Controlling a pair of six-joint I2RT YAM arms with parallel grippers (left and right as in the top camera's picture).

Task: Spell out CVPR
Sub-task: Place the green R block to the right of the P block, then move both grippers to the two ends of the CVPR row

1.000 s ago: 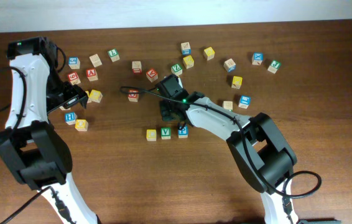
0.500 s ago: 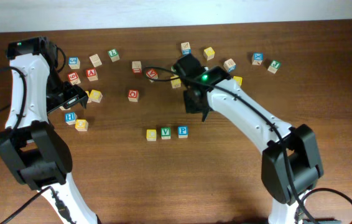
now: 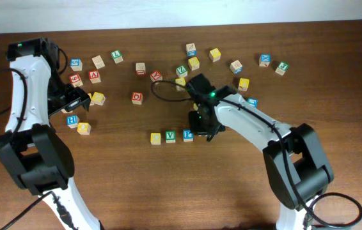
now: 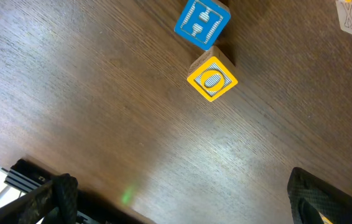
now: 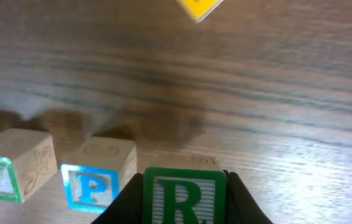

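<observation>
Right arm has dropped from the scattered blocks at the back down to the row. Left arm hasn't budged, and the row of three is unchanged.

- Left gripper (image 3: 73, 98): parked at the left side of the table (image 3: 123, 185), above the surface. In the wrist view its fingers (image 4: 61, 196) sit at the bottom corners, spread wide, with nothing between them.
- Just in front of it: blue H block (image 3: 72, 120) and yellow O block (image 3: 84, 128), corner to corner, touching or nearly so.
- Row at centre front, left to right: yellow-framed block (image 3: 155, 138) (letter too small to read), green V block (image 3: 170, 137), blue P block (image 3: 187, 135). All three sit side by side.
- Right gripper (image 3: 204, 126): at the right end of the row, opening around the green R block (image 5: 184, 193) with a finger on each side.
- R block sits upright, letter facing the wrist cam, just right of the P block. Its bottom edge is cut off by the frame, so I can't tell whether it's on the wood or touching P.
- Loose blocks (image 3: 243, 84) are scattered behind and to the right, well apart from the row.
</observation>
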